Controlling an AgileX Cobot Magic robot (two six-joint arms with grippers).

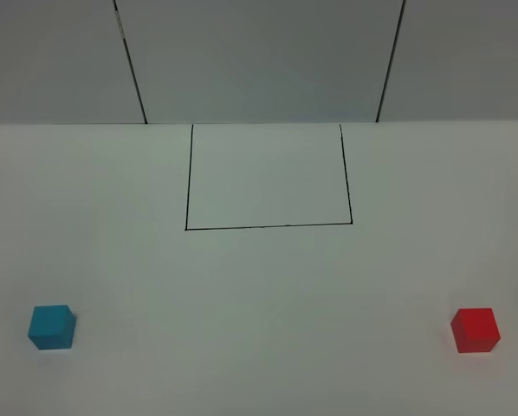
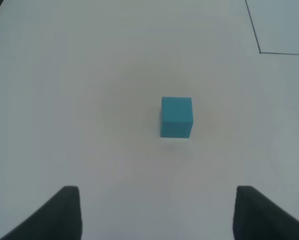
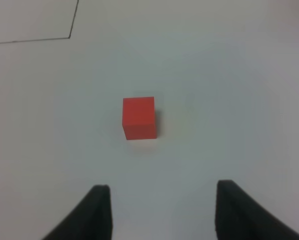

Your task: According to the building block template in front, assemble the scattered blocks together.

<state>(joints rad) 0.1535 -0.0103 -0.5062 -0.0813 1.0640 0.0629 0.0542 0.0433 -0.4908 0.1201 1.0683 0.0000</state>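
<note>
Left gripper point(image 2: 158, 189) and right gripper point(image 3: 163, 185) both gape empty, and since the cyan-blue cube point(image 2: 176, 117) and red cube point(image 3: 139, 118) sit ahead of their jaws, closing now would touch neither

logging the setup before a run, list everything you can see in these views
blue cube: 1, cyan-blue, near left of table
red cube: 1, bright red, near right of table
outline: 1, black line box, far middle of table
table: 1, white, under both cubes
wall: 1, pale grey, behind table
seams: 2, dark, running down the wall
left tool: 1, dark, open, facing blue cube, not touching
right tool: 1, dark, open, facing red cube, not touching
</note>
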